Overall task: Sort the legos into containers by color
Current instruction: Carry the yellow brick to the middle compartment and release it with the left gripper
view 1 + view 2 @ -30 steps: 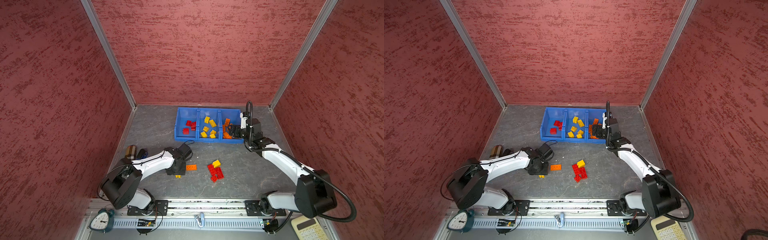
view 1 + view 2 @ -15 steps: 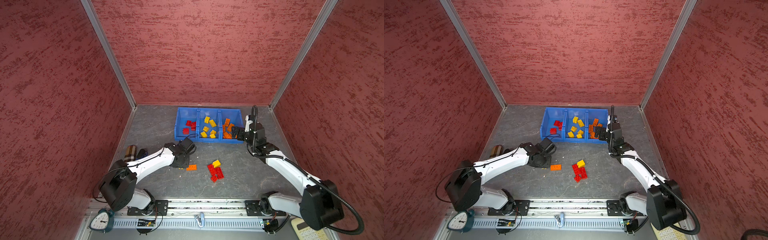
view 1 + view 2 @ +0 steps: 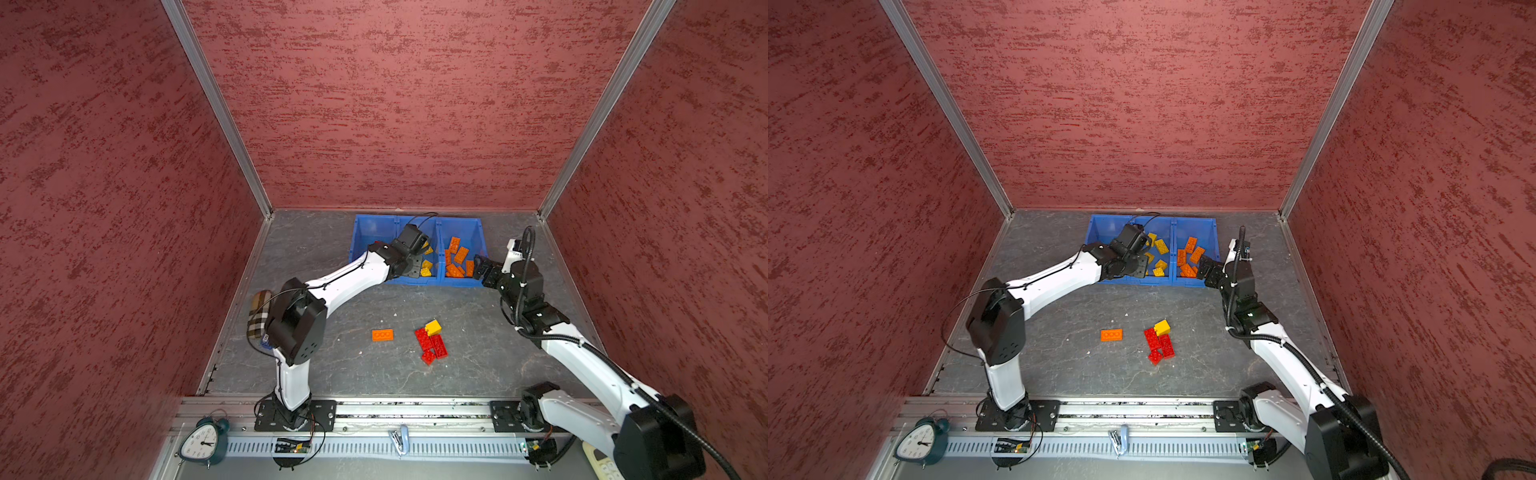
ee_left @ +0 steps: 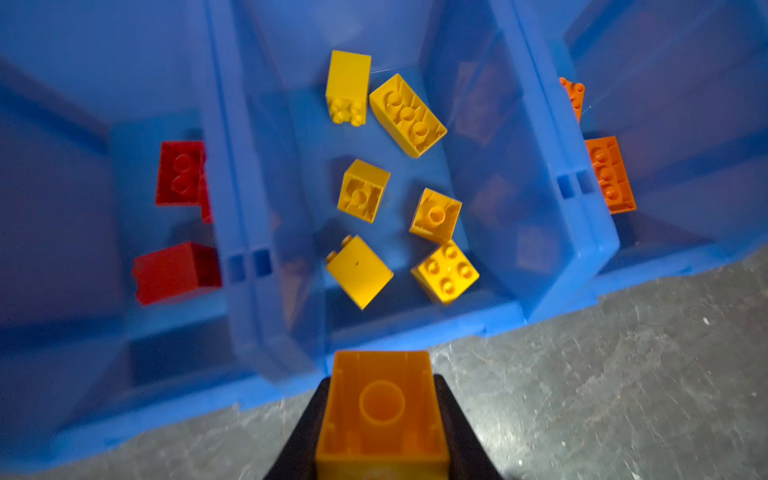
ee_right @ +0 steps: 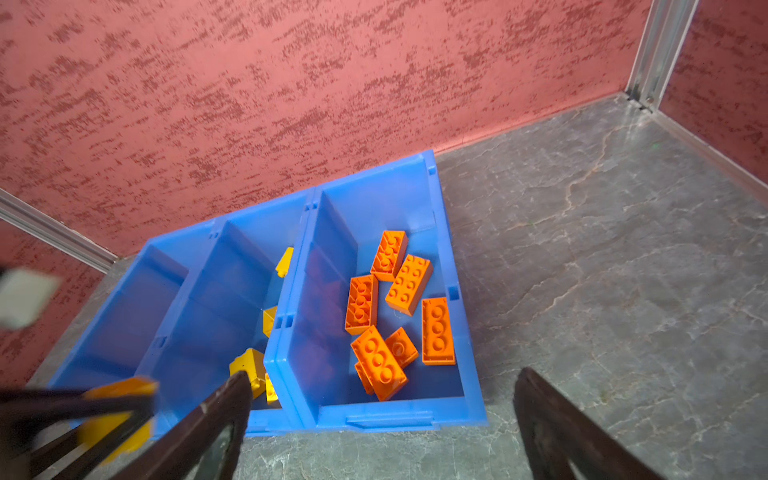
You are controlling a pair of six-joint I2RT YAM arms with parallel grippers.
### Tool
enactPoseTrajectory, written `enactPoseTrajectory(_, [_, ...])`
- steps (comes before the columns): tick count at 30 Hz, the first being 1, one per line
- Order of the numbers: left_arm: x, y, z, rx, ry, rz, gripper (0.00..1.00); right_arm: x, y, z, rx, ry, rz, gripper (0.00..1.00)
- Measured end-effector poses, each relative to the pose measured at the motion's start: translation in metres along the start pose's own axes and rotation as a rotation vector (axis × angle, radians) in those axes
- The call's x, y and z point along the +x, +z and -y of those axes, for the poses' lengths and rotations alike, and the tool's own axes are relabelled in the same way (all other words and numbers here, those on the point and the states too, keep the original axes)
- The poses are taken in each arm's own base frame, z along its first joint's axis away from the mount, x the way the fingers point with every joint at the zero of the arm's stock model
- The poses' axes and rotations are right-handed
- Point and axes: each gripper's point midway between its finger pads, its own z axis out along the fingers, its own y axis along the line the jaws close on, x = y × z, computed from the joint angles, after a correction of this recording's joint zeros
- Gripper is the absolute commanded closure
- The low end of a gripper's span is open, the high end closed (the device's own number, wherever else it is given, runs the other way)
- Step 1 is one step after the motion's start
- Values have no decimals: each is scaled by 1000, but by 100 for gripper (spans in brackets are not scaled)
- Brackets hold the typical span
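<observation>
Grips a yellow lego (image 4: 381,399) in the closed left pincer (image 4: 381,419), at the front lip of the middle container (image 4: 415,328). Holds the right pincer (image 5: 382,399) wide open, empty, near the container of orange legos (image 5: 399,415).

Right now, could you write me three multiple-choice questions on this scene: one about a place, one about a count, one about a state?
1. Which of the containers holds the orange legos? A. nearest the right arm B. middle C. nearest the left arm
2. How many orange bricks lie loose on the table? A. none B. one C. three
3. How do the right gripper's jaws stand? A. shut on a red brick B. open, empty C. shut on nothing
1 A: the orange pile lies beside the right arm. 2 B: a single orange brick lies there. 3 B: the right wrist view shows them wide apart, nothing between.
</observation>
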Motion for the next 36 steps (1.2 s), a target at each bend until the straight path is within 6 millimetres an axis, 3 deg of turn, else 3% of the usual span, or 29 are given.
enactPoseTrajectory(5, [-33, 36, 3, -85, 25, 59, 78, -6, -6, -1, -7, -7, 20, 1])
enactPoseTrajectory(11, [-68, 62, -5, -205, 60, 143, 73, -10, -10, -1, -5, -12, 36, 1])
enactPoseTrajectory(18, [-90, 85, -17, -320, 100, 185, 60, -7, -12, 1, -4, -24, 32, 1])
enactPoseTrajectory(25, [-97, 79, -19, -346, 128, 197, 45, -8, -15, 0, -14, -24, 36, 1])
enactPoseTrajectory(30, [-87, 76, -9, -335, 150, 187, 41, -7, -15, 0, -16, -24, 33, 1])
enactPoseTrajectory(33, [-73, 65, 0, -304, 164, 173, 37, -7, -15, 0, -16, -24, 32, 1])
enactPoseTrajectory(36, [-61, 41, 11, -257, 167, 183, 30, -6, -14, 0, -16, -24, 28, 1])
